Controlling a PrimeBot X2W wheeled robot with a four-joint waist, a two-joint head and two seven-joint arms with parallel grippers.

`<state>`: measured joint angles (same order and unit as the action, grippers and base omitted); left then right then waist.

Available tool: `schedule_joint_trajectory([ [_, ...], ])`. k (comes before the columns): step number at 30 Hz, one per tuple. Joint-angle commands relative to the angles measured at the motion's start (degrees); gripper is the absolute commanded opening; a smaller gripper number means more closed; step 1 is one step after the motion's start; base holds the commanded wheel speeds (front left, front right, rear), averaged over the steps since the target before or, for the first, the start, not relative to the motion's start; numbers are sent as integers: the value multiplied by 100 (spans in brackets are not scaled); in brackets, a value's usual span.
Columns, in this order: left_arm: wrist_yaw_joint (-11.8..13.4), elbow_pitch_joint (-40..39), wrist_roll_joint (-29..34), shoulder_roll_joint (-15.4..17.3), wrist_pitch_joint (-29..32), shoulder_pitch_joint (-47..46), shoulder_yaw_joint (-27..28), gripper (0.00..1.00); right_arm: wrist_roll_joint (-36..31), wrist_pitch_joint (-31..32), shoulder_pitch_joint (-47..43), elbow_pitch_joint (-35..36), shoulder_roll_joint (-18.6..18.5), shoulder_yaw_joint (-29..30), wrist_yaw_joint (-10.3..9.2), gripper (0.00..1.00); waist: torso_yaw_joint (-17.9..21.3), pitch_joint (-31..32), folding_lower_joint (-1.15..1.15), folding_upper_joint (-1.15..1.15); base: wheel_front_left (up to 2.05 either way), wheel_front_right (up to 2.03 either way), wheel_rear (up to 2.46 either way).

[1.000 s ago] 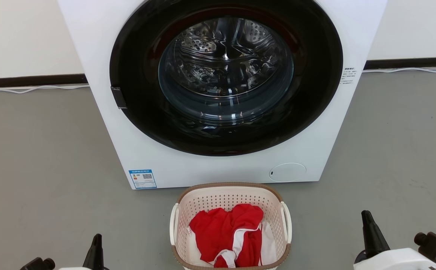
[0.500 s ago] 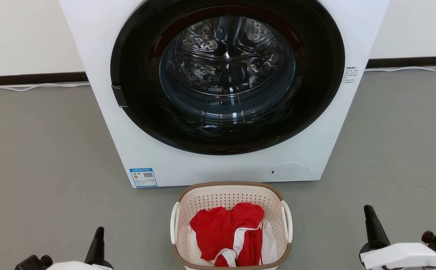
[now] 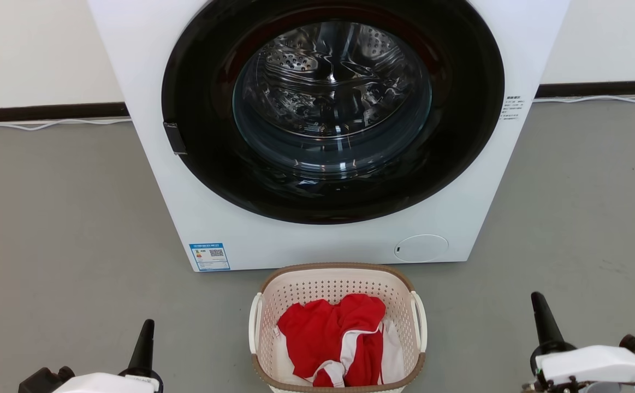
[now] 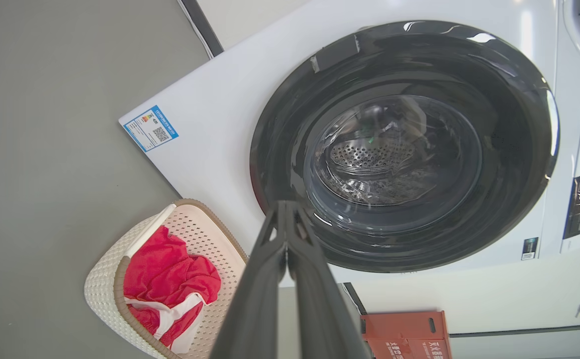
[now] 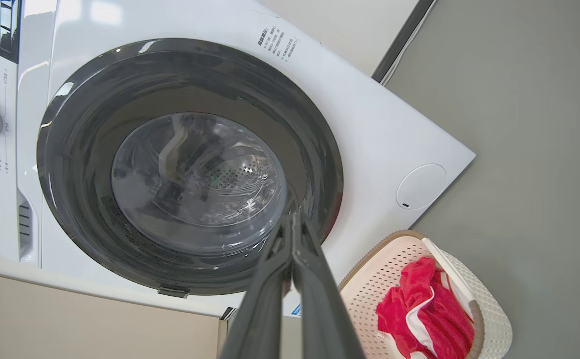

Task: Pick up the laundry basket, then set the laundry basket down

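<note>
Laundry basket [image 3: 328, 285] on grey floor [image 3: 66, 218], upright, mouth up, just in front of washing machine [image 3: 306, 248], centred below its door. Loop handles out to left and right; long axis hard to judge, near end cut by frame edge. Red and white clothes [image 3: 328, 333] inside. Left gripper [image 3: 147, 328] and right gripper [image 3: 539, 303] flanking, well apart from basket, fingers pressed together, gripping nothing.

Bright, even light; the head view is sharp. Glare streaks the dark door ring [image 4: 469, 37] of the washing machine [image 4: 210, 99]. Wrist views bend straight edges; the left gripper [image 4: 286, 209] looks slightly blurred.
</note>
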<state>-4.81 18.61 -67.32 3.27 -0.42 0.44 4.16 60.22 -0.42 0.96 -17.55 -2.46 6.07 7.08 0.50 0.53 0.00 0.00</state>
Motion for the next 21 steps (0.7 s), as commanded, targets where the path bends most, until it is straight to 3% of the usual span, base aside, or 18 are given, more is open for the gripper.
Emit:
schedule_joint_trajectory([
  [1, -62, -193, -121, 24, 40, -365, 139, 0, 162, 49, 314, 184, -33, -54, 32, 0, -1, -1, 0, 0, 0, 0, 0],
  [21, -173, -334, -1398, -10, 393, -527, 193, 0, 1802, 395, 426, 275, -38, -1, 37, 0, -28, -39, 0, 0, 0, 0, 0],
])
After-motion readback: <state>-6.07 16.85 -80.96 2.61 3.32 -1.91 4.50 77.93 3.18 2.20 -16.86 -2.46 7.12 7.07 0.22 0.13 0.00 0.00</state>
